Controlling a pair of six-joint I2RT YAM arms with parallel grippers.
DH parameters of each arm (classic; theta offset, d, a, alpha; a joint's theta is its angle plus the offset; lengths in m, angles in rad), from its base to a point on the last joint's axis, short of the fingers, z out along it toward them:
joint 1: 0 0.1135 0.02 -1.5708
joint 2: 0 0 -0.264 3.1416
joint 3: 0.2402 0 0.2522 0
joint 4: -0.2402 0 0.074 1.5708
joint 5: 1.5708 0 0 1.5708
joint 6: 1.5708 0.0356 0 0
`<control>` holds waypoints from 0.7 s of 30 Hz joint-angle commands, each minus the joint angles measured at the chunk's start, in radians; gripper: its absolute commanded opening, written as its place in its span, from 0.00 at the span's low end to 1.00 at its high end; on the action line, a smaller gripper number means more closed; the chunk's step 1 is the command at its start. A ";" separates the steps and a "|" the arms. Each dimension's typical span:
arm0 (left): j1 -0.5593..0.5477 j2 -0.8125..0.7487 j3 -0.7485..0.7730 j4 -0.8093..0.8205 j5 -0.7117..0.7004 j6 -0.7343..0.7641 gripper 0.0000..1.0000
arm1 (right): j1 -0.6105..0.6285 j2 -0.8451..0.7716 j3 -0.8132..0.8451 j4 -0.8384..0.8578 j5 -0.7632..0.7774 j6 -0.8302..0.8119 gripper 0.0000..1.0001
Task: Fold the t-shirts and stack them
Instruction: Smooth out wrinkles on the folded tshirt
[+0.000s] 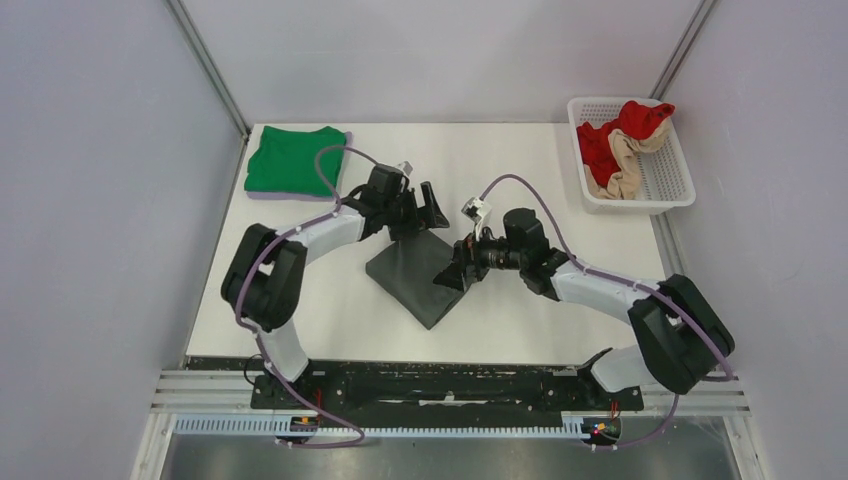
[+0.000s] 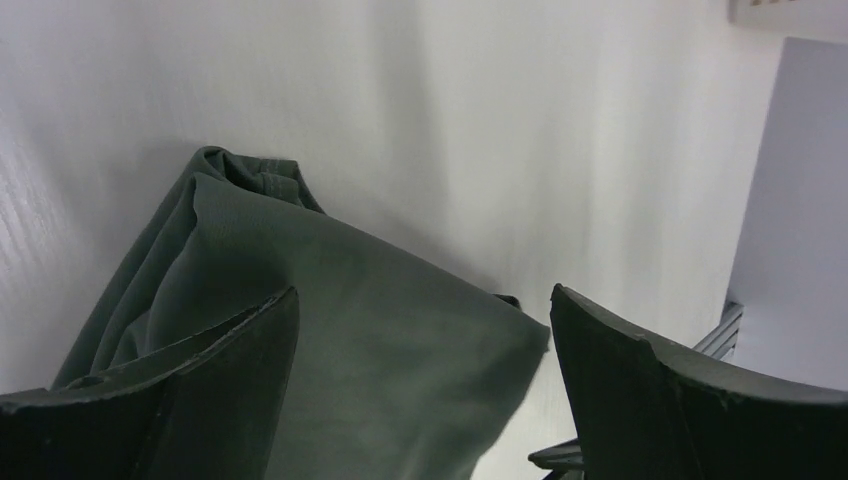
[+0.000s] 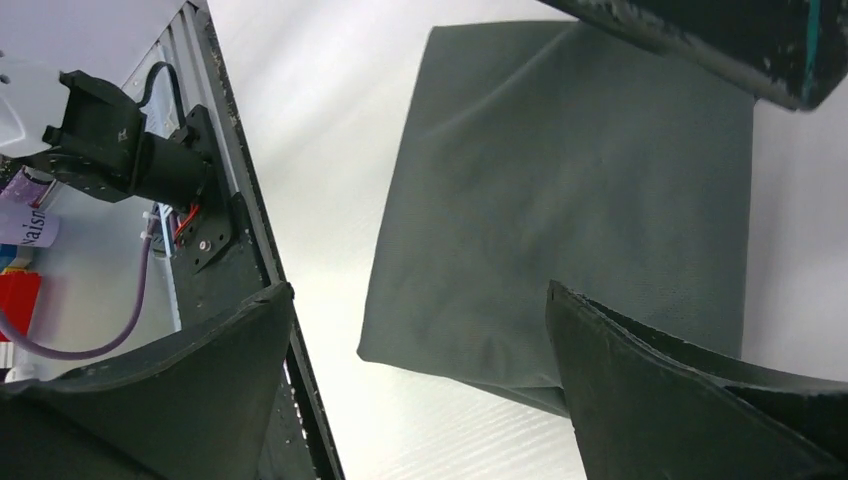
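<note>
The dark grey t-shirt (image 1: 420,278) lies folded into a rectangle in the middle of the table; it also shows in the left wrist view (image 2: 350,330) and the right wrist view (image 3: 560,200). The bright green t-shirt (image 1: 292,160) lies folded at the far left corner. My left gripper (image 1: 428,206) is open and empty, just above the grey shirt's far corner. My right gripper (image 1: 452,275) is open and empty, over the grey shirt's right edge. Nothing is held between either pair of jaws.
A white lattice basket (image 1: 665,185) at the far right holds a red garment (image 1: 625,130) and a beige garment (image 1: 625,165). The black rail (image 1: 450,385) with the arm bases runs along the table's near edge. Grey walls enclose the table.
</note>
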 commanded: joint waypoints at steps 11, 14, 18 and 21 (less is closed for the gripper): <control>-0.006 0.097 -0.169 0.073 -0.093 -0.073 1.00 | -0.117 0.329 0.076 -0.086 0.168 -0.087 0.98; -0.039 -0.012 -0.286 0.098 -0.139 -0.127 1.00 | -0.144 0.378 0.137 -0.163 0.231 -0.157 0.98; -0.105 -0.160 -0.358 0.074 -0.267 -0.155 1.00 | -0.152 0.389 0.176 -0.219 0.269 -0.201 0.98; -0.112 -0.203 -0.347 0.074 -0.346 -0.138 1.00 | -0.152 0.343 0.150 -0.203 0.245 -0.195 0.98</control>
